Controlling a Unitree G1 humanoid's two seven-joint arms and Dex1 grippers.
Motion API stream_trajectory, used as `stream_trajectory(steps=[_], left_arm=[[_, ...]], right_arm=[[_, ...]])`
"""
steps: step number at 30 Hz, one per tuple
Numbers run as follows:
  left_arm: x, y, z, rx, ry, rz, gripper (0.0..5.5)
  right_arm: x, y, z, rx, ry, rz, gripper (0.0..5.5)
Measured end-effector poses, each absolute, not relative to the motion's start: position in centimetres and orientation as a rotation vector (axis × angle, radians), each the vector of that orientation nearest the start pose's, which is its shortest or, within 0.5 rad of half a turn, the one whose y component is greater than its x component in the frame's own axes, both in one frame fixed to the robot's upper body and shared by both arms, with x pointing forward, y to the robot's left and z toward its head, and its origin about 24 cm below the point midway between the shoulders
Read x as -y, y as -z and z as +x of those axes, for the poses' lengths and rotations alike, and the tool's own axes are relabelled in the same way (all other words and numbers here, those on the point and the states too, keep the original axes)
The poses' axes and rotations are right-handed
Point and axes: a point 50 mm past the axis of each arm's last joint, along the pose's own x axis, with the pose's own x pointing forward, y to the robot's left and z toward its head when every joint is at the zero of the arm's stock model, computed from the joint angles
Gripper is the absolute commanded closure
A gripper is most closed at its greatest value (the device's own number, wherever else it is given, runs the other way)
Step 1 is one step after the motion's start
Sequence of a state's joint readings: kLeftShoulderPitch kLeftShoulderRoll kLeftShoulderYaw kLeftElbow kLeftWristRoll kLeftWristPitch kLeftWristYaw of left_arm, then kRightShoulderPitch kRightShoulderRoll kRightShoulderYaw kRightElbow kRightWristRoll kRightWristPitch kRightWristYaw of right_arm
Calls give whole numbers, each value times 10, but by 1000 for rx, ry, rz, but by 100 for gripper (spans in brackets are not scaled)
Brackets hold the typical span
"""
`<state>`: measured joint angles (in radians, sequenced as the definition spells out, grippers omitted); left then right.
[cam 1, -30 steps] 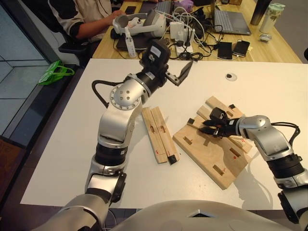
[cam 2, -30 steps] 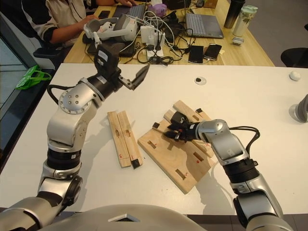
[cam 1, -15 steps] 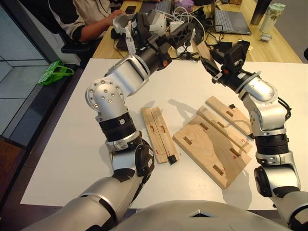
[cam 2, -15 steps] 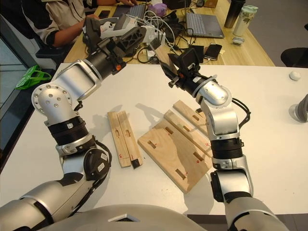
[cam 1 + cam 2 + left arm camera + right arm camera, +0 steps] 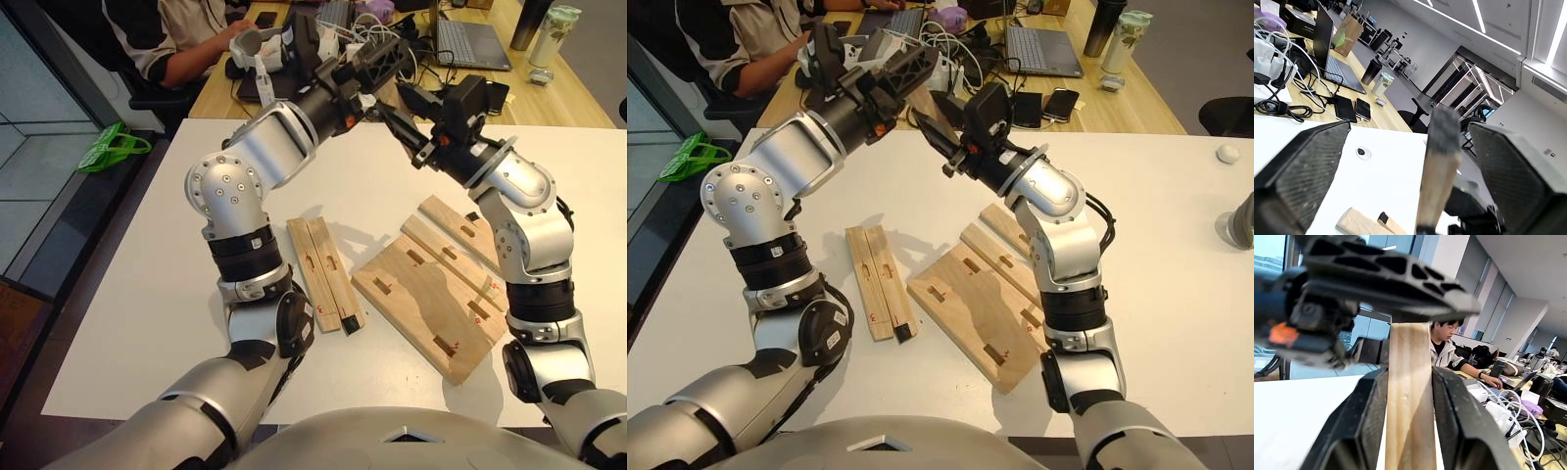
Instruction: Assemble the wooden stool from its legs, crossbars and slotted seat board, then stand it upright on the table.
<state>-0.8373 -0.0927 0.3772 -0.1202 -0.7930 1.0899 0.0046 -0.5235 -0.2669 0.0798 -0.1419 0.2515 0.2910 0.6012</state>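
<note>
Wooden bar [image 5: 1408, 396] sits clamped between the two dark fingers of the right pincer [image 5: 1409, 379], which is closed firmly on it. In the eye views this pincer is raised above the far part of the white table [image 5: 118, 294], in the upper middle of the frame. The left pincer [image 5: 384, 61] is also raised there, facing the right one, and the two meet tip to tip. Its ribbed pads [image 5: 1308, 166] stand wide apart, with the free end of the bar between them, closer to one pad than the other. I cannot tell whether it touches either pad.

Lower down, the slotted seat board [image 5: 426, 313] lies flat on the table in the lower right of the frame, turned at an angle. Two more bars [image 5: 456, 257] lie against its far edge, side by side and parallel to it. To the left of the board, a little apart from it, a pair of slotted legs [image 5: 323, 274] lies flat, the two pressed side by side.

Along the top of the frame a second, wood-topped table carries a laptop [image 5: 470, 44] and a tangle of cables.
</note>
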Motion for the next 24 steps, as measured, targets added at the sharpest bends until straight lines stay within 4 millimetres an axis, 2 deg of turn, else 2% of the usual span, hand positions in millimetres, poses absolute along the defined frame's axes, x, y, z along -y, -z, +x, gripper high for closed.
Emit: stream_trajectory(steps=[5, 10, 24], left_arm=[[-77, -234, 316, -42, 750, -632, 231], [-76, -231, 312, -42, 781, -596, 300], [-82, -231, 313, -27, 782, -562, 488]], right_arm=[[110, -187, 305, 288, -830, -175, 422], [112, -184, 307, 274, -820, -168, 422], [111, -190, 307, 304, -832, -123, 422]])
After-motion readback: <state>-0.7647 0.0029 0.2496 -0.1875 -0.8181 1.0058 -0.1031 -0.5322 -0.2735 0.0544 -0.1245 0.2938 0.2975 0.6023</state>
